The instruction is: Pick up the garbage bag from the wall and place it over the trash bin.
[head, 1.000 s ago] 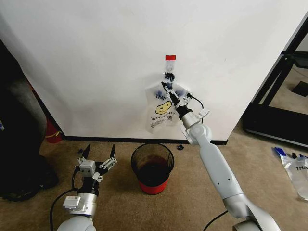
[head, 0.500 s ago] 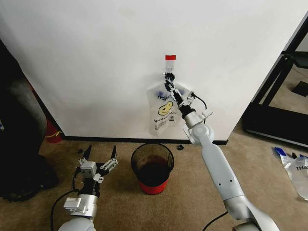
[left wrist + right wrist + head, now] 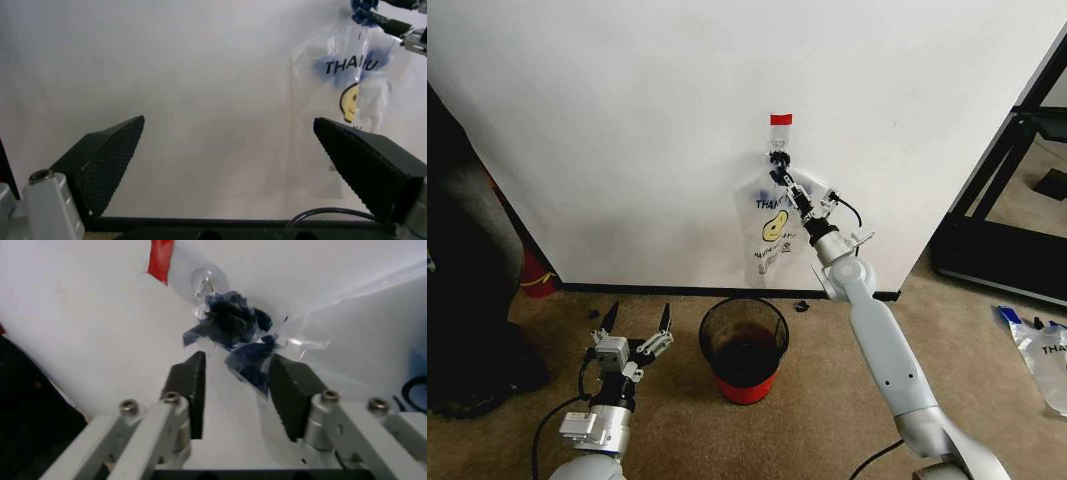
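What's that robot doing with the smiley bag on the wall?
The right gripper is reaching up to the bag, which hangs from a hook on the wall under a strip of red tape. Its fingers are open around the bunched blue handles, not closed on them yet. The left gripper waits open, low beside the bin on the floor below the bag.

Bright, even light on the wall (image 3: 627,130); soft shadows, wrist views slightly blurred.
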{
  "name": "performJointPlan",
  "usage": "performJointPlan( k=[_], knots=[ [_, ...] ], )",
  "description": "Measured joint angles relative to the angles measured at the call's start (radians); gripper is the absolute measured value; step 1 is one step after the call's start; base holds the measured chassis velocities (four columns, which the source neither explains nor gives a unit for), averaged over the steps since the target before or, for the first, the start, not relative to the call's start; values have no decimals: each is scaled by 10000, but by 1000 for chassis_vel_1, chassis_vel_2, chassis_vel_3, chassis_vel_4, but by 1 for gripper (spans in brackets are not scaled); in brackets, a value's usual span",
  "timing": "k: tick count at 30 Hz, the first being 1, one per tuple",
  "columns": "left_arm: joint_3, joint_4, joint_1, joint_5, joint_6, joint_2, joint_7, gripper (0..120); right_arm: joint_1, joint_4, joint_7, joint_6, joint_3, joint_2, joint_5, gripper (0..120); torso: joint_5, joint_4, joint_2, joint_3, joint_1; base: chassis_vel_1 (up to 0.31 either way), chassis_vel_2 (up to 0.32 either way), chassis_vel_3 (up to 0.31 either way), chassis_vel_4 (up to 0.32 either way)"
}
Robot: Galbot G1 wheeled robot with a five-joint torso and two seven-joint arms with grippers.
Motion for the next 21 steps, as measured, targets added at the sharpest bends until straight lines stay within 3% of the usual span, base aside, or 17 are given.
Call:
performJointPlan(
  k=[9, 21],
  knots=[
    [19, -21, -16, 1, -4, 0, 2, 99, -46, 2, 50, 11, 86, -4, -18, 0, 0, 0, 0, 0, 0, 0, 0, 0, 0],
    [90, -24, -25, 15, -1, -3, 3, 99, -263, 282, 167, 36, 115, -92, -54, 0, 0, 1, 0, 0, 0, 0, 0, 0, 0]
  ],
)
